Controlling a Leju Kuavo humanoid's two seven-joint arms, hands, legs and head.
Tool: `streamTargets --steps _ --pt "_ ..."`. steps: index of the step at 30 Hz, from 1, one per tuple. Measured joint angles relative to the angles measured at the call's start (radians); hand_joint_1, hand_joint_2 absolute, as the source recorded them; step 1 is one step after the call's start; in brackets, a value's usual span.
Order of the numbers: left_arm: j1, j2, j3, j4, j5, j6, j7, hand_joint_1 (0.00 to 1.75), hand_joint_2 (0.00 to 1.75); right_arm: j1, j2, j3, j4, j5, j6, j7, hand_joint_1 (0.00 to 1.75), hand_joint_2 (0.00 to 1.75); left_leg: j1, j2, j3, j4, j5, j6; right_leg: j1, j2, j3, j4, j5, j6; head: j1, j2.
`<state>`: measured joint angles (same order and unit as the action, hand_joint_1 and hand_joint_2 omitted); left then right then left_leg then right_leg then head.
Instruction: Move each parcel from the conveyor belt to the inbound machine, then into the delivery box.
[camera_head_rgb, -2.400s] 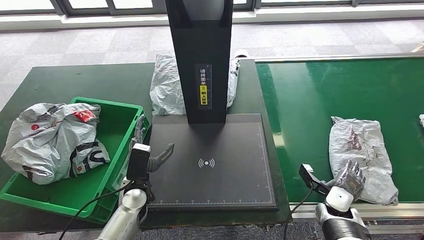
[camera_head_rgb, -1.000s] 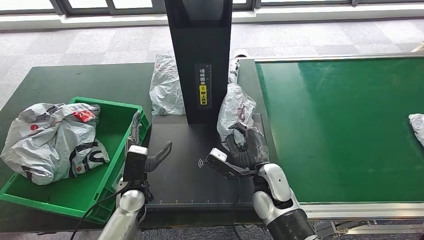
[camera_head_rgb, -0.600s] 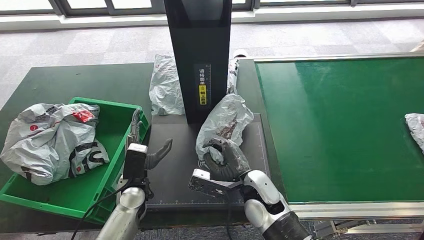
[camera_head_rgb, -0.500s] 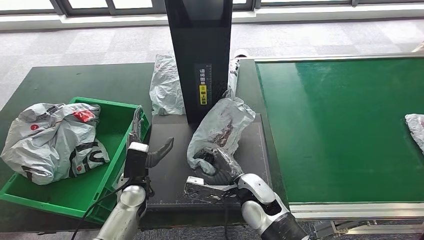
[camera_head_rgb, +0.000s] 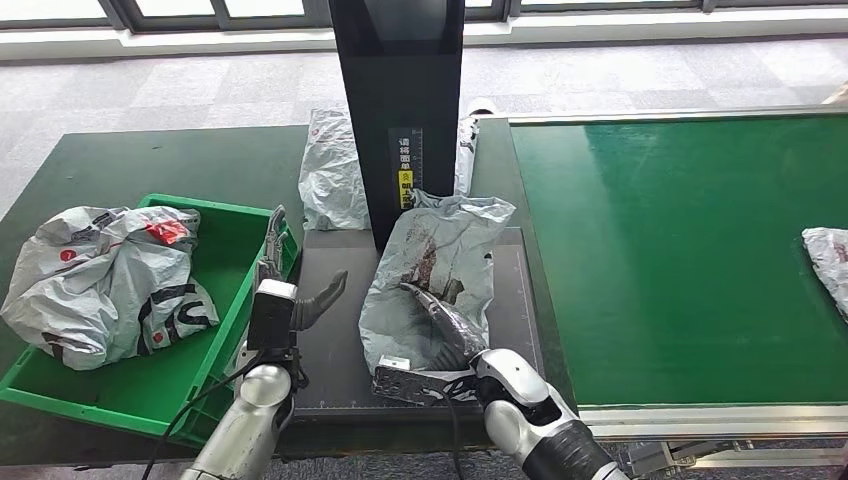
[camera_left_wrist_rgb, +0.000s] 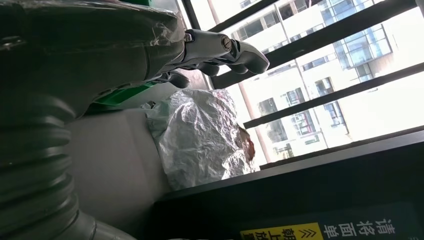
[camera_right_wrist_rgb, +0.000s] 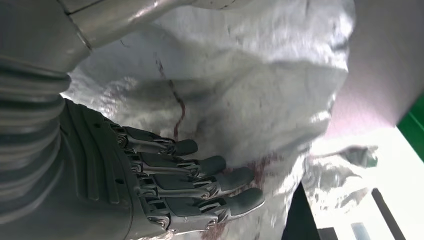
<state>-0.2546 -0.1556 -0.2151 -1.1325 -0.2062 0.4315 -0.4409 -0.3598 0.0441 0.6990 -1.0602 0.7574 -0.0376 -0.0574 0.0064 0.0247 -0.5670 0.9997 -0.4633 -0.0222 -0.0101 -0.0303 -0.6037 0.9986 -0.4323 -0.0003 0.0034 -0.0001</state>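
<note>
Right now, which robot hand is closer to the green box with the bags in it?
Left. The left hand hovers beside the green box rim; the right hand rests on a parcel farther away.

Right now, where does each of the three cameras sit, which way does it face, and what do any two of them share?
Head view: high on the body, looking forward and down at the scanner platform; both arms rise from below.
Left wrist view: behind the left hand, facing a grey parcel by the tower and windows.
Right wrist view: behind the right hand, whose fingers lie spread on the parcel on the platform.
Shared: head and right wrist views both show that parcel under the right hand.
</note>
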Motion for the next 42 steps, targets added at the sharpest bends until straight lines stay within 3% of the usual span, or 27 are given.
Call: streamTargets --steps 4,9,15,20,27,31,36,42 --pt "0.021 0.008 0.000 -0.030 0.014 -0.004 -0.042 0.00 1.75 0.011 -0.004 -0.024 -0.053 -0.063 -0.097 -0.061 0.00 1.75 0.000 0.000 0.000 0.000 0.000 0.000 0.000 0.000 0.000 0.000 0.000 0.000 0.000 0.000" --pt "0.032 0.011 -0.006 -0.041 -0.016 -0.013 -0.032 0.00 1.75 0.041 -0.003 -0.097 -0.116 -0.195 -0.261 -0.218 0.00 1.75 0.000 0.000 0.000 0.000 0.000 0.000 0.000 0.000 0.000 0.000 0.000 0.000 0.000 0.000" --pt "0.024 0.014 -0.058 0.095 -0.167 -0.087 -0.005 0.00 1.75 0.036 0.004 -0.195 -0.071 -0.404 -0.410 -0.410 0.00 1.75 -0.001 0.001 0.000 0.000 0.000 0.000 -0.001 0.000 0.000 -0.001 0.001 0.001 0.000 0.000" --pt "-0.012 0.014 -0.118 0.238 -0.337 -0.132 0.067 0.00 1.75 0.025 0.012 -0.240 -0.033 -0.490 -0.451 -0.463 0.00 1.75 -0.001 0.000 0.000 0.000 0.000 0.001 -0.001 0.000 0.000 -0.001 0.001 0.001 0.000 0.000" --pt "-0.106 0.014 -0.220 0.424 -0.500 -0.215 0.157 0.03 1.75 0.022 0.011 -0.280 -0.016 -0.527 -0.459 -0.466 0.00 1.75 -0.001 -0.002 0.001 0.000 0.000 0.001 -0.001 -0.001 0.002 0.000 0.001 0.001 0.000 0.000" --pt "-0.146 0.014 -0.255 0.482 -0.533 -0.256 0.185 1.75 1.75 0.022 0.010 -0.293 -0.010 -0.534 -0.456 -0.464 0.00 1.75 -0.001 -0.003 0.003 0.000 0.000 0.001 -0.001 -0.004 0.005 -0.001 0.000 0.002 0.000 0.000" --pt "-0.209 0.006 -0.296 0.561 -0.612 -0.310 0.209 1.75 1.75 0.028 0.003 -0.297 -0.001 -0.555 -0.455 -0.466 0.00 1.75 -0.001 -0.006 0.010 0.000 0.000 0.004 -0.003 -0.008 0.015 -0.002 -0.003 0.004 0.000 0.000" --pt "-0.236 -0.004 -0.284 0.578 -0.580 -0.168 0.199 1.75 1.75 0.095 -0.025 -0.312 -0.019 -0.583 -0.475 -0.458 0.00 1.75 -0.001 -0.004 0.013 0.000 0.000 0.004 -0.004 -0.005 0.016 -0.002 0.000 0.004 0.000 0.000"
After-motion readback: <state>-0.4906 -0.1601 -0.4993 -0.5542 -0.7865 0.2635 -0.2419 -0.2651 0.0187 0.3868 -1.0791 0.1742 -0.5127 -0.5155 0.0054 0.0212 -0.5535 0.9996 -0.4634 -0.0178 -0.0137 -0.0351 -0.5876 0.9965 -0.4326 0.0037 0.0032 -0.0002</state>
